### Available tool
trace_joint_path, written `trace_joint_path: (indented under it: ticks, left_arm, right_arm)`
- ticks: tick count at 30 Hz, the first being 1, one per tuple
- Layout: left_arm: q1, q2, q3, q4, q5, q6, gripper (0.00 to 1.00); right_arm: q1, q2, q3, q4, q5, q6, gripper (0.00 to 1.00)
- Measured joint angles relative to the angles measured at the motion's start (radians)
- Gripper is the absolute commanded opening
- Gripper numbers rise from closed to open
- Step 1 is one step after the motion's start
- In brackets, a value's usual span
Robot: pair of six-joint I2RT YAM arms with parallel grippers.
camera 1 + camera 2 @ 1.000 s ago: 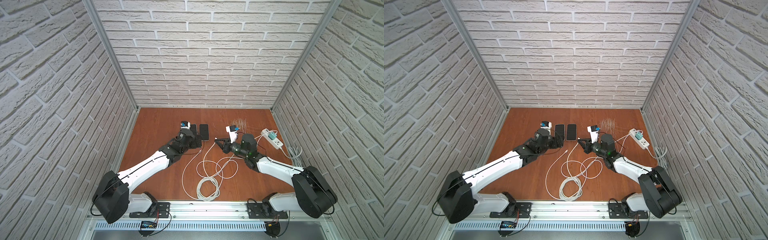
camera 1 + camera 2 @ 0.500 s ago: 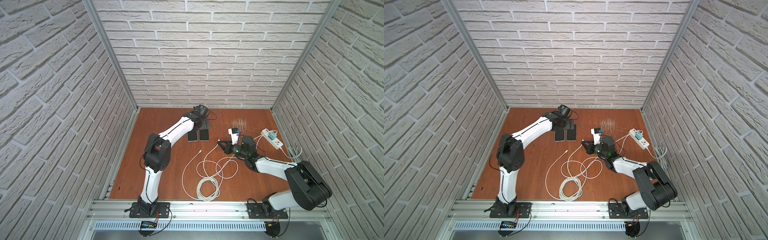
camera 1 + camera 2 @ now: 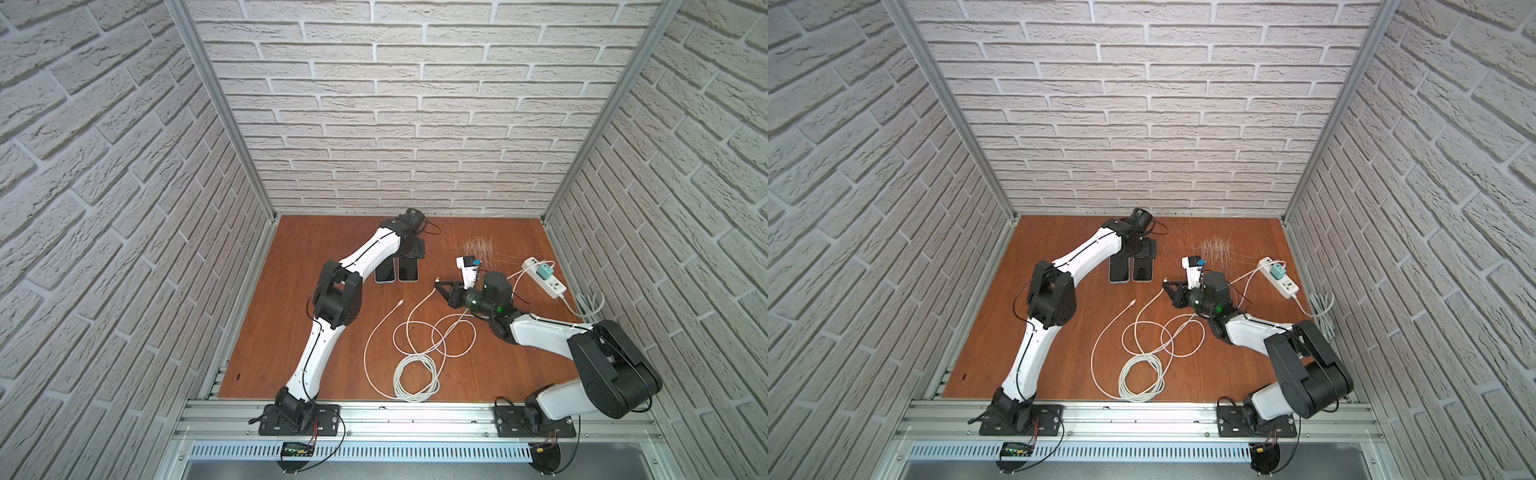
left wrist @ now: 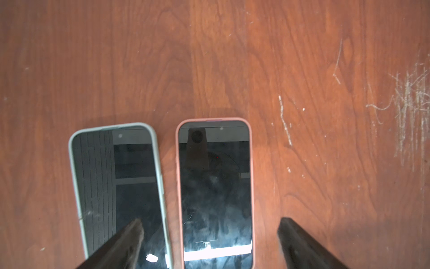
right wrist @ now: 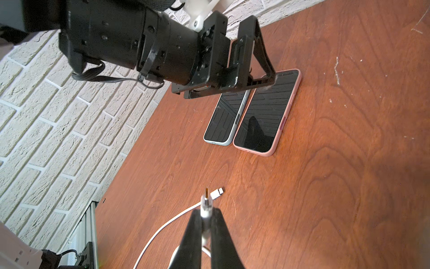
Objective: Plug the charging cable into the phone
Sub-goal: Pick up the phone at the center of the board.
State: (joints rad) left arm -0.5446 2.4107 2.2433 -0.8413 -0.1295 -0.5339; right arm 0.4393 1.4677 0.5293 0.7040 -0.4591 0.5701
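table (image 4: 302,58)=red-brown woodgrain | phone (image 4: 215,186)=pink case | other phone (image 4: 116,181)=grey-green case | cable (image 5: 206,207)=white | walls (image 3: 395,124)=white brick pattern

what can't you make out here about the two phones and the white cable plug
- Pink-cased black phone and pale green-cased black phone: far ends are hidden under the open left gripper in both top views and near ends are cut off by the frame edge in the left wrist view. No charging port can be made out.
- White cable plug in the shut right gripper: too small in both top views to tell its type.
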Motion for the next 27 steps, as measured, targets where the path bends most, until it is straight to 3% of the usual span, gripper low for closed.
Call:
trace_joint_path:
  ticks: [4, 27]
  left_arm:
    - [0.0, 0.056, 0.063, -0.012, 0.003, 0.005, 0.95]
    - [-0.009, 0.176, 0.134, -0.043, -0.005, -0.003, 0.93]
  right_arm:
    - [0.0, 0.0, 0.0, 0.0, 0.0, 0.0, 0.03]
    - [-0.003, 0.006, 0.0, 0.0, -0.001, 0.002, 0.03]
